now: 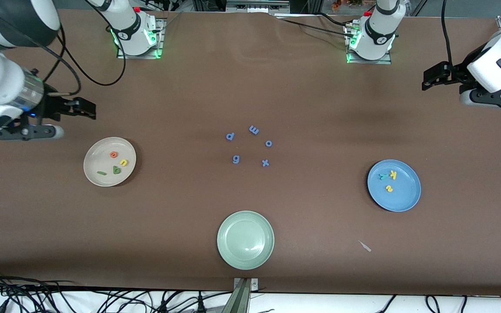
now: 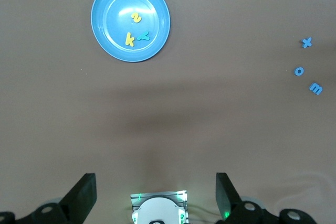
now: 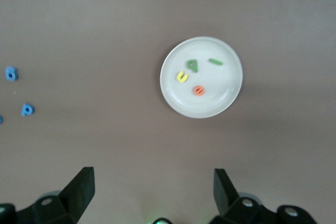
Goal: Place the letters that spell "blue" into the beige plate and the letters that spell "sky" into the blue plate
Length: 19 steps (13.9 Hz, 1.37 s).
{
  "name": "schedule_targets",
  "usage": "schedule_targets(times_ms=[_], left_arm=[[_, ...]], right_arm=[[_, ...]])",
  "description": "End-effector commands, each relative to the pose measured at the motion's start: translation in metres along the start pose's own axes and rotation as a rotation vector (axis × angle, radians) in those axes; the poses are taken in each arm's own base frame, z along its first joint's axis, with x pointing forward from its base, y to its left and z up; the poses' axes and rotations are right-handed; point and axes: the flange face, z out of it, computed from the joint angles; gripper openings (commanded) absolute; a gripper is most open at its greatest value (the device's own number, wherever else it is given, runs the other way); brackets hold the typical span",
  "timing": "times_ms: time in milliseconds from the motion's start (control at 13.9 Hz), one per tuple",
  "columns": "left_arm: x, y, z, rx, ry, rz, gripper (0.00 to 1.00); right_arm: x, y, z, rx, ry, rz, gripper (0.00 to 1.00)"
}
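Note:
The beige plate [image 1: 98,156] [image 3: 220,85] holds an orange e [image 1: 113,154], a yellow u [image 1: 123,162], a dark green b [image 1: 116,170] and a green l [image 1: 101,173]. In the blue plate [image 1: 402,195] [image 2: 113,24] lie a teal y [image 1: 382,176], a yellow k [image 1: 393,174] and a yellow s [image 1: 389,188]. My right gripper [image 1: 87,108] [image 3: 152,179] hangs open and empty over bare table beside the beige plate. Over bare table at the left arm's end, my left gripper [image 1: 431,78] [image 2: 156,182] is open and empty too.
Several all-blue letters lie mid-table: p [image 1: 230,136], m [image 1: 254,129], o [image 1: 268,143], g [image 1: 235,159], x [image 1: 265,163]. An empty pale green plate [image 1: 222,239] sits nearer the front camera. A small pale scrap [image 1: 365,246] lies near the blue plate.

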Motion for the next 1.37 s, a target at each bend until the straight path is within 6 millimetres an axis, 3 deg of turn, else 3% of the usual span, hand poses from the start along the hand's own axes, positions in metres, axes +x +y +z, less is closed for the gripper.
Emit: schedule_targets(times_ms=[0, 144, 793, 1298], left_arm=[[0.000, 0.002, -0.007, -0.013, 0.001, 0.010, 1.00], [0.003, 0.006, -0.012, -0.008, 0.018, 0.017, 1.00], [0.015, -0.001, -0.019, -0.010, 0.084, 0.003, 1.00], [0.019, -0.010, -0.022, -0.011, 0.114, -0.014, 1.00]], right_arm=[[-0.013, 0.027, -0.017, -0.002, 0.058, 0.029, 1.00], [-0.020, 0.043, -0.010, 0.001, 0.036, 0.063, 1.00], [-0.035, 0.056, -0.012, -0.009, -0.015, 0.092, 1.00], [-0.029, 0.062, -0.011, -0.009, 0.030, 0.069, 1.00]])
